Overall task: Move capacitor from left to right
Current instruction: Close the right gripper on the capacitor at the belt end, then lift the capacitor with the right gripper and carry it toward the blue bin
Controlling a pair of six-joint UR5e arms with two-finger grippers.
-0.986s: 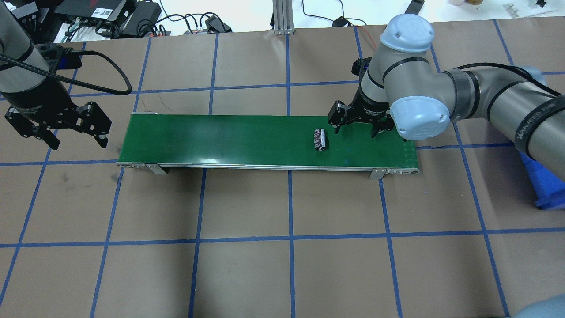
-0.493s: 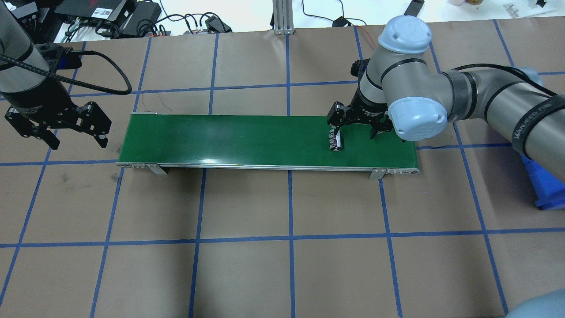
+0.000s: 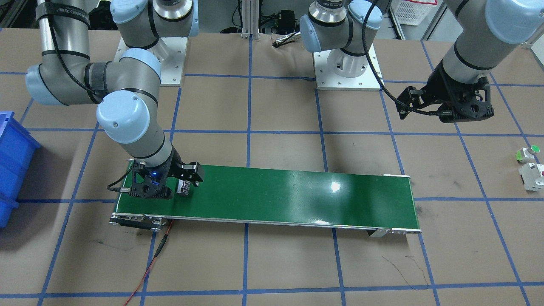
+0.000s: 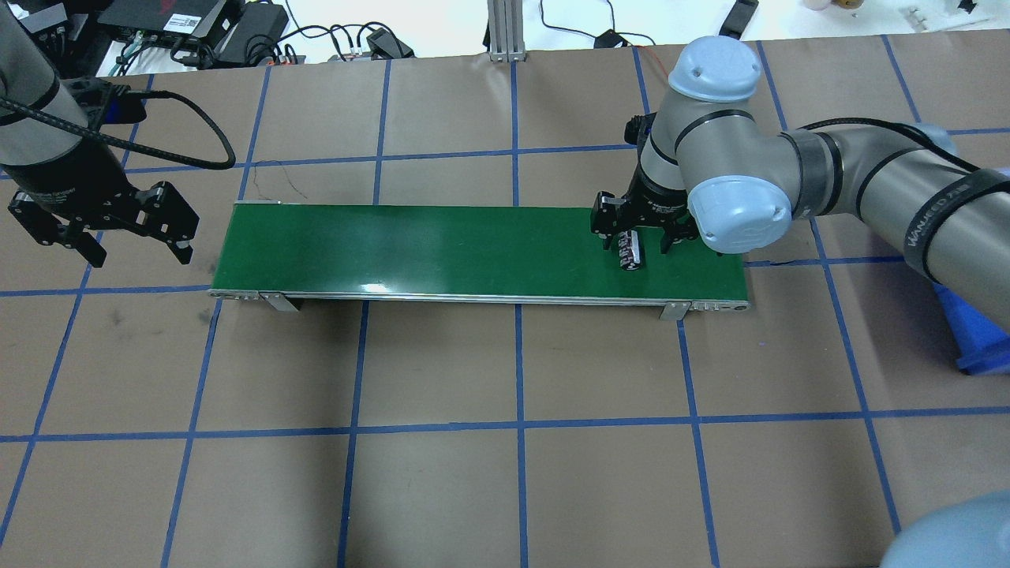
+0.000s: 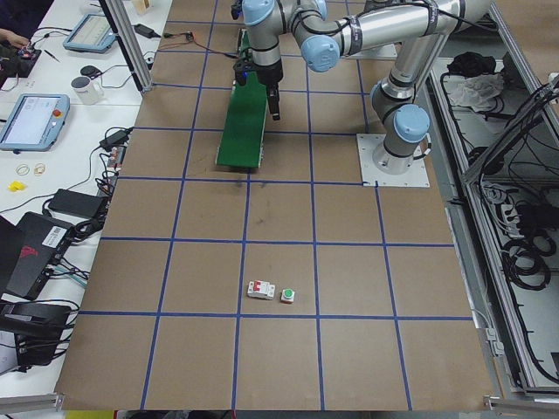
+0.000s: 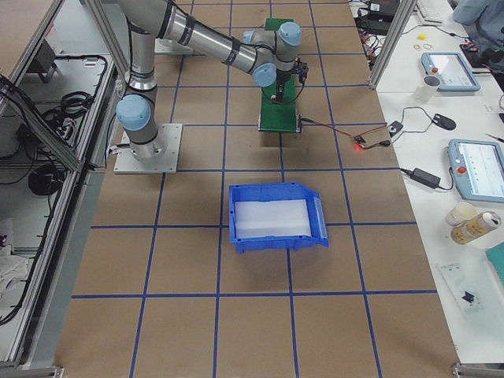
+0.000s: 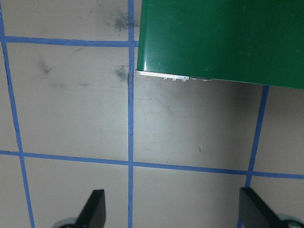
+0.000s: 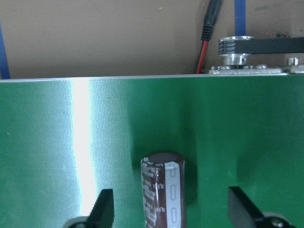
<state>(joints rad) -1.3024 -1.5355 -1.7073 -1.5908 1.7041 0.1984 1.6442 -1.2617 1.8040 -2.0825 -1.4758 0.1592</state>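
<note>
The capacitor (image 4: 629,251) is a small dark brown cylinder with pale markings. It lies on the green conveyor belt (image 4: 434,244) near the belt's right end. My right gripper (image 4: 636,241) is open and low over the belt, with a finger on each side of the capacitor. In the right wrist view the capacitor (image 8: 164,190) lies between the two fingertips, nearer the left one and touching neither. It also shows in the front view (image 3: 184,187). My left gripper (image 4: 138,252) is open and empty, just past the belt's left end; it also shows in the left wrist view (image 7: 173,213).
A blue bin (image 6: 276,216) stands on the table beyond the belt's right end. A white switch with a red mark (image 3: 531,176) and a green-capped button (image 3: 527,154) sit far on the robot's left. A red wire (image 3: 148,267) trails from the belt's motor end.
The capacitor has travelled to the right along the belt and now lies between my right gripper's fingers. The right gripper shifted slightly. The left arm has not moved.
</note>
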